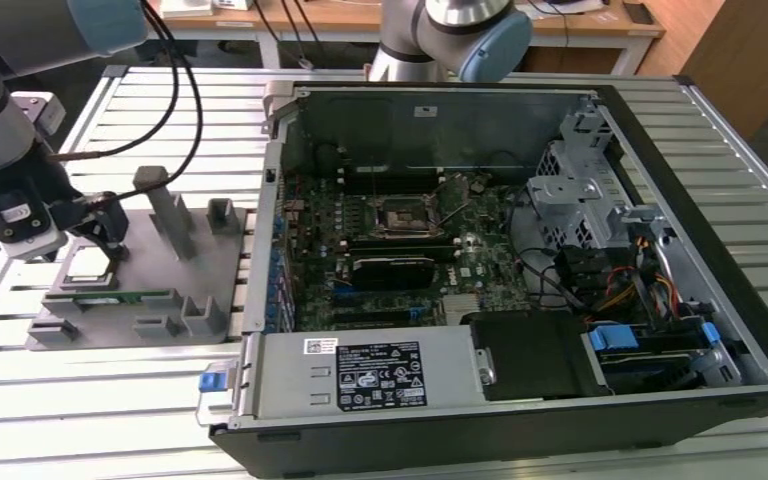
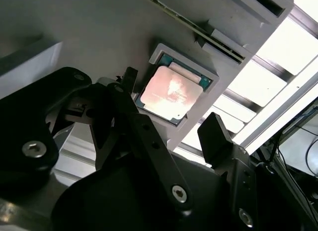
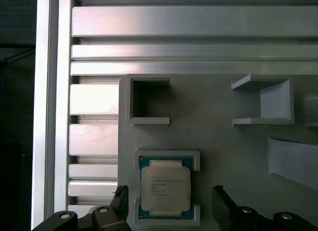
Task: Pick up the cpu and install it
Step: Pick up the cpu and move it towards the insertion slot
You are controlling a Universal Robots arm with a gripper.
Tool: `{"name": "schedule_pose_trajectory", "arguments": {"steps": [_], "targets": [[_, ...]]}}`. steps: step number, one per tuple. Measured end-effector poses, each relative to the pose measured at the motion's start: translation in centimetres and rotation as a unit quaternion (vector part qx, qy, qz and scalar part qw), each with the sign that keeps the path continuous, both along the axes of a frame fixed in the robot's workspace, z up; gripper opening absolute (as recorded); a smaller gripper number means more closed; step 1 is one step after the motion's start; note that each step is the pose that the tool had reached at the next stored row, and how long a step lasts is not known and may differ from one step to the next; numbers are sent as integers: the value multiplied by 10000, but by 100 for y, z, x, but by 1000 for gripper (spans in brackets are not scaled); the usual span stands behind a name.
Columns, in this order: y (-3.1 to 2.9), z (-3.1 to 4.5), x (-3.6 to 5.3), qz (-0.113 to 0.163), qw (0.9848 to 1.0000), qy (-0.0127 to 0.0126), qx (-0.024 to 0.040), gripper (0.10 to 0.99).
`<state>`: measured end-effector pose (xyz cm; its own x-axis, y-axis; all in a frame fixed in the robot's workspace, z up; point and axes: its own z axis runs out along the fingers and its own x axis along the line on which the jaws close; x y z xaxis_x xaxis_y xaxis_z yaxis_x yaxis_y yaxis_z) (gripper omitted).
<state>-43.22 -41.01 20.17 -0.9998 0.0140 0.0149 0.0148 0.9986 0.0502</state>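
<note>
In the exterior view the arm [image 1: 4, 110] is cut off at upper left, and the gripper [image 1: 101, 238] partly hides the cpu [image 1: 87, 266]. The cpu lies in a square pocket of the grey fixture [image 1: 111, 322] at mid-left. In the first wrist view the fingers [image 3: 219, 203] stand apart, flanking it without touching. A green memory stick [image 1: 123, 297] lies alongside. The open computer case [image 1: 491, 92] sits at right.

We count one cpu [image 3: 165, 188] and one memory stick [image 1: 117, 297] on the single grey fixture [image 1: 213, 272], and one computer case [image 1: 424, 130] beside it.
</note>
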Motion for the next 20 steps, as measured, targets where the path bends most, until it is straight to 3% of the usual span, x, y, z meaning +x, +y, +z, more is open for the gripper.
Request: {"name": "schedule_pose_trajectory", "arguments": {"steps": [7, 10, 11, 20], "targets": [[0, -88, -6, 0, 10000, 1, 0, 761], [0, -107, -14, 0, 10000, 0, 0, 749], [0, -112, -16, 0, 10000, 0, 0, 678], [3, -155, -22, 0, 10000, 1, 0, 678]]}}
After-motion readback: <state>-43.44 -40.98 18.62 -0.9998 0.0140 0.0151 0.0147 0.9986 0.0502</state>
